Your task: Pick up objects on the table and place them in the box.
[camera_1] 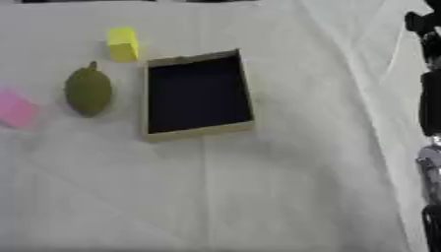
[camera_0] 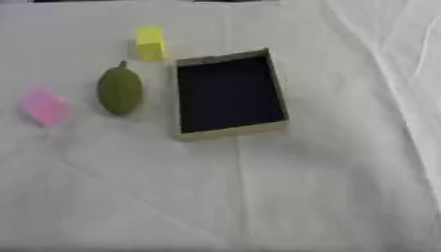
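Tan box, dark inside, w/ nothing in

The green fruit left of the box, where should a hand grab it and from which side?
Probably from above, across the narrow middle of the green fruit. It lies flat with its long axis running away from the robot, its sides clear of the box and the pink thing.

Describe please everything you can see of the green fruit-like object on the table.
The green object is a dull olive-green oval with a small dark stem tip at its far end, like a fruit. Its surface looks matte. It lies flat on the white cloth, long axis pointing away from the robot. It sits left of the open box, apart from it, with the yellow block beyond it and a pink thing further left. Nothing touches it; no hand is near.
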You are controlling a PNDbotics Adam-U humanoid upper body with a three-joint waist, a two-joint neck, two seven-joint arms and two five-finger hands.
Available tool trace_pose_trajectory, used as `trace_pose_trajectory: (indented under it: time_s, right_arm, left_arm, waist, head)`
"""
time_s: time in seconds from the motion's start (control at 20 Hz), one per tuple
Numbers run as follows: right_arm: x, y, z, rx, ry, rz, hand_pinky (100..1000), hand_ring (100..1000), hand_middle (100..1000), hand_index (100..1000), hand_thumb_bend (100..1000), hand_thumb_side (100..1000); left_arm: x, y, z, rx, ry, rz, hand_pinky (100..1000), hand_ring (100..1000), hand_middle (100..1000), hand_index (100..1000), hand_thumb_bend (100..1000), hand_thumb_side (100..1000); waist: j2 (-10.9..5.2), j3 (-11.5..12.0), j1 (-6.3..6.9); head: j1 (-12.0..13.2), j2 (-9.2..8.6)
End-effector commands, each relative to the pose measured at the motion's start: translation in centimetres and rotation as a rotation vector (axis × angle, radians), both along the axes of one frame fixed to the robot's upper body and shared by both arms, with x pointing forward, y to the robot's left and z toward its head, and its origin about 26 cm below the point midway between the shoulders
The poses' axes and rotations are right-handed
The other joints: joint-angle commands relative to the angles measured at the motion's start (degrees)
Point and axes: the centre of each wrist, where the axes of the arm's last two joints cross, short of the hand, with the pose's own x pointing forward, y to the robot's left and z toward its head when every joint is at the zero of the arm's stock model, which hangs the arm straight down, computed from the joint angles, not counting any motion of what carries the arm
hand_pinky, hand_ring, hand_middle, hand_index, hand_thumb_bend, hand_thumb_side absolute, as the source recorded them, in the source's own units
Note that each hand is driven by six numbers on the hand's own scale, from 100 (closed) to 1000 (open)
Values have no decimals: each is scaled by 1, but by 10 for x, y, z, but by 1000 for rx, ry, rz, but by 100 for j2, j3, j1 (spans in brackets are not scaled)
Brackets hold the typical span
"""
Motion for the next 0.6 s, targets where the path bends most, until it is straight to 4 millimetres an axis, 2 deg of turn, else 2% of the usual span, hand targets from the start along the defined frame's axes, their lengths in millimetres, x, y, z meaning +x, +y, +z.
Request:
trace_pose_trajectory:
  time_s: [0.05, 0.6]
  right_arm:
    - [-2, 0, 11, -24, -26, 10, 897, 970, 567, 829, 100, 633]
    - [0, 4, 14, -25, -33, 24, 899, 974, 566, 830, 100, 635]
  left_arm:
    - [1, -1, 18, 71, 6, 11, 949, 874, 786, 908, 678, 564]
    - [19, -6, 3, 114, 69, 72, 942, 871, 775, 898, 709, 564]
  waist:
    - [3, -13, 91]
    - [144, -109, 129]
  head:
    - [40, -69]
    - [115, -124]
